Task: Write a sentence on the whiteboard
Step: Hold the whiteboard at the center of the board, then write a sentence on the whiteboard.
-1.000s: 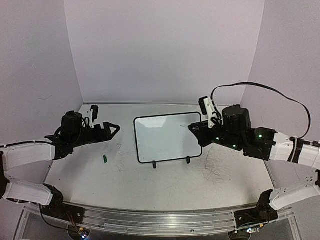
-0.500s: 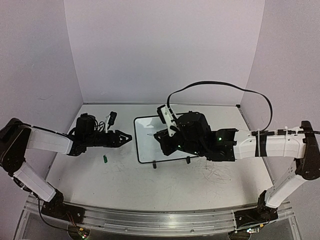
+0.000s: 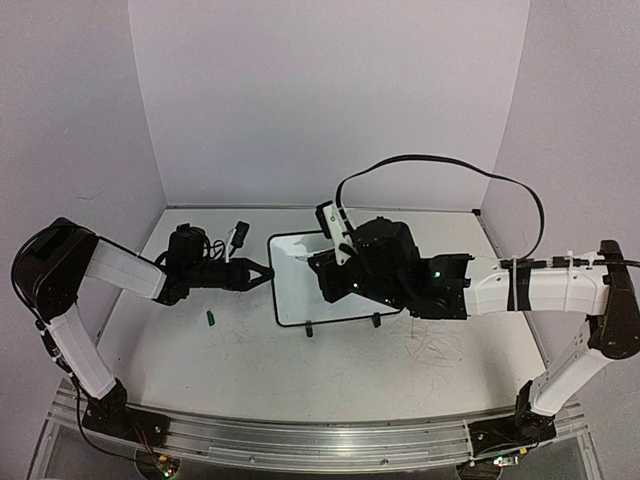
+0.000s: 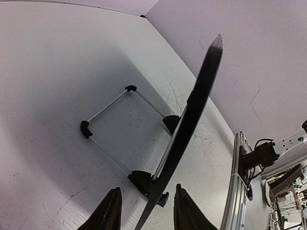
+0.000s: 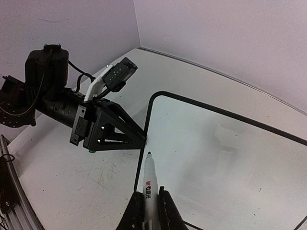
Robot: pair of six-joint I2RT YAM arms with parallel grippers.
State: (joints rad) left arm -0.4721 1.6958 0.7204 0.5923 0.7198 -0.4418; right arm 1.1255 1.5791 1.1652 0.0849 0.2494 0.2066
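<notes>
Tabletop (image 3: 300, 370): left gripper (image 3: 263, 273) seemingly straddles whiteboard (image 3: 298, 295) edge beside gripped marker (image 5: 148, 184).

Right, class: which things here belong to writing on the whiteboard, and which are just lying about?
For the job:
- whiteboard, no writing on it yet
- marker, pinched in the right gripper
- left gripper, jaws either side of the board's left edge

Lying about:
- small green piece on the table
- old scribbles on the table

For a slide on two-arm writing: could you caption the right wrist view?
Right claw holds a marker, tip at the whiteboard's edge, where the left claw straddles the border.
</notes>
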